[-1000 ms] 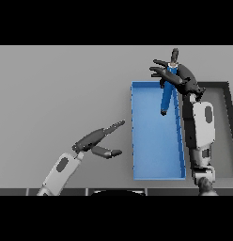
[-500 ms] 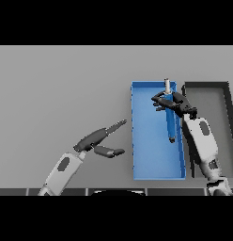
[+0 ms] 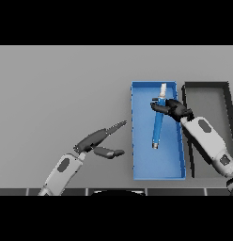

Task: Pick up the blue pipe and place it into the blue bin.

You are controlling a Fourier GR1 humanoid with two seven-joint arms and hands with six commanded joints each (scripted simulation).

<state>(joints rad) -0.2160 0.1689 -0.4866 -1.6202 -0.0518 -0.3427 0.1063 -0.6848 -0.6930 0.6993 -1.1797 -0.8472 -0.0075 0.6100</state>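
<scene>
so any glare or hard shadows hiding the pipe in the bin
Head view: flat, even light, no glare and no hard shadows; the blue pipe stands out against the blue bin floor, hidden only where the right hand grips it; the left hand is equally evenly lit.

You see a plain grey counter [image 3: 62, 89] filling the view. Near its right edge sits a dark grey bin [image 3: 225, 87], long side running front to back, its floor grey.
</scene>
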